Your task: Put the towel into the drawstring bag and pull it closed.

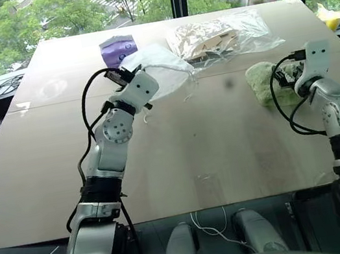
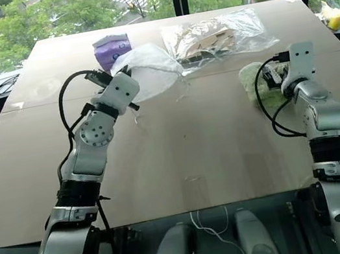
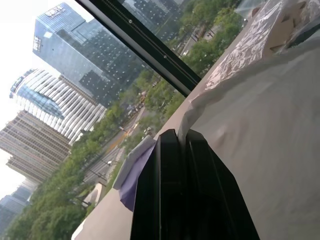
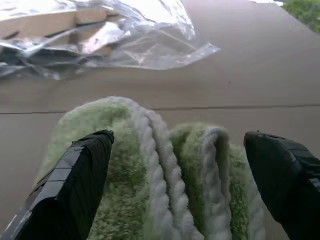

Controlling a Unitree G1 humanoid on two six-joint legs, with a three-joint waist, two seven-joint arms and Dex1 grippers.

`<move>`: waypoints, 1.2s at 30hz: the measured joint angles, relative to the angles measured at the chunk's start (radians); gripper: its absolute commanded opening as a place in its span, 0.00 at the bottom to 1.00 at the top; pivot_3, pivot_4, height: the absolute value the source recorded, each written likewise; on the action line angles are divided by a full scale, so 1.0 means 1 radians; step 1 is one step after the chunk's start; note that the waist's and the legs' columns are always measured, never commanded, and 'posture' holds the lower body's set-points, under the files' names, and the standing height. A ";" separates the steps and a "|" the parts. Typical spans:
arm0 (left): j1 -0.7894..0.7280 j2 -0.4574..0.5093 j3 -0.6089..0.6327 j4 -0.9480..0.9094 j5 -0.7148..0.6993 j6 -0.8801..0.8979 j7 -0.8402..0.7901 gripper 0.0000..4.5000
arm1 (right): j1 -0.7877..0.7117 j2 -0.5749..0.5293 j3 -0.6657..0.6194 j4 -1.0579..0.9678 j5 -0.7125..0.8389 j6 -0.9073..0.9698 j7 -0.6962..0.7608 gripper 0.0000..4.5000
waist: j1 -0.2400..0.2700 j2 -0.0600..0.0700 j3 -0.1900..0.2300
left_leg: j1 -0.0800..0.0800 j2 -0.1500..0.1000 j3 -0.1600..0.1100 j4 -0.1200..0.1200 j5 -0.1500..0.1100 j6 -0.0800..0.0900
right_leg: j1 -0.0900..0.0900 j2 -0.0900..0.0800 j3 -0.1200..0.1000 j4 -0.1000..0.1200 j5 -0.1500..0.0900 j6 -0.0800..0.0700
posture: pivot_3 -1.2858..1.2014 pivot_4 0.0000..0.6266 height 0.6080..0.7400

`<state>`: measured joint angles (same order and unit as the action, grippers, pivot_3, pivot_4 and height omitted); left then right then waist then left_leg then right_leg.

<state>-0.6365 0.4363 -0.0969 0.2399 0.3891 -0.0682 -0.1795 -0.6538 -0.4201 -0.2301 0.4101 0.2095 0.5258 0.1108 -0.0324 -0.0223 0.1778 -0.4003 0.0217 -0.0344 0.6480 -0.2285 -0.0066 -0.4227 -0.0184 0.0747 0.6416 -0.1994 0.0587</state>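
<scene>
You look down on a broad tan tabletop that fills most of the head view. At mid right of the frame, your right gripper has its two black fingers spread wide, one on either side of the small light green fluffy towel with a pale corded edge. The towel lies bunched on the table and is not yet clamped. At upper left of centre, your left gripper has its fingers clenched tight on the near edge of the white translucent drawstring bag, holding that edge raised while the rest sags toward the table. A thin white cord trails from the bag toward the centre. Behind the bag at top centre sit a small purple packet and a crumpled clear plastic bag of beige items.

The risks, as judged from here: the spread fingers may close on only the towel's top fold, so it unrolls and drags. The pinch may be holding both layers of the bag, leaving its mouth shut. The loose cord could snag the towel on its way across.
</scene>
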 measured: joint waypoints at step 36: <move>-0.026 -0.170 0.122 0.054 -0.367 0.277 -0.135 0.00 | 0.015 0.214 -0.160 -0.289 0.469 0.448 0.247 0.02 | -0.052 0.000 0.000 | 0.001 0.002 -0.003 -0.001 0.000 0.000 | -0.001 0.002 -0.001 0.002 -0.002 0.004 | 0.52 0.24 1.00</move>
<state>-0.6627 0.2666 0.0251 0.2941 0.0225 0.2091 -0.3148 -0.6392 -0.2060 -0.3899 0.1210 0.6782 0.9738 0.3583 -0.0846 -0.0226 0.1776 -0.3998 0.0232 -0.0369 0.6468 -0.2286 -0.0065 -0.4232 -0.0160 0.0742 0.6432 -0.2012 0.0623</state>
